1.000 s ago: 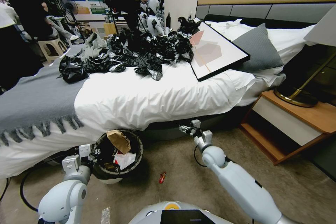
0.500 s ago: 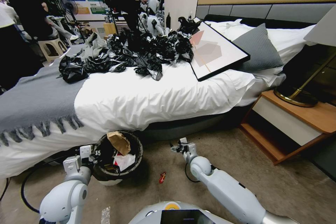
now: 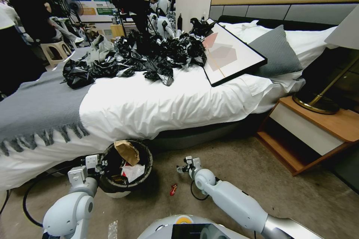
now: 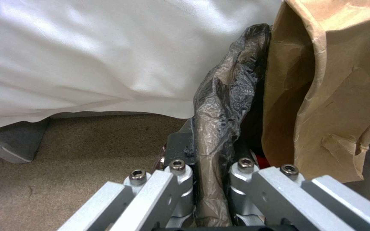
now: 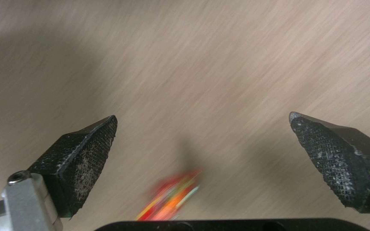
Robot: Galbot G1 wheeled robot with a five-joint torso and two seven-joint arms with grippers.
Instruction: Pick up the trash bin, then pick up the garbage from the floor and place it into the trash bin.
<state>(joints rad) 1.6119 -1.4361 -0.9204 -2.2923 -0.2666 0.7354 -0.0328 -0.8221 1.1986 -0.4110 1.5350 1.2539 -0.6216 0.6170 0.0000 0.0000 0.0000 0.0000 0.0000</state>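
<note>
The trash bin point(image 3: 112, 188), a white bucket with a dark bag over its rim, stands on the carpet against the bed. It holds a brown paper bag point(image 3: 127, 150) and white tissue. My left gripper point(image 3: 100, 165) is shut on the bag-lined rim point(image 4: 210, 150), with the brown paper bag point(image 4: 335, 86) just inside. A small red wrapper point(image 3: 173, 189), garbage, lies on the floor right of the bin. My right gripper point(image 3: 184, 166) hangs open, low over the carpet just beyond that red wrapper point(image 5: 170, 200), which lies short of the fingertips point(image 5: 91, 141).
The bed's white sheet point(image 3: 157, 108) overhangs the bin. A heap of black plastic sheeting point(image 3: 142, 58) and a framed picture point(image 3: 230, 54) lie on the bed. A wooden nightstand point(image 3: 318, 130) stands at the right. A clear plastic scrap point(image 3: 112, 229) and a black cable point(image 3: 28, 198) lie near my base.
My right arm has dropped and swung left, from near the bed's base toward the carpet by the red wrapper. The left gripper and the bin have stayed put.
</note>
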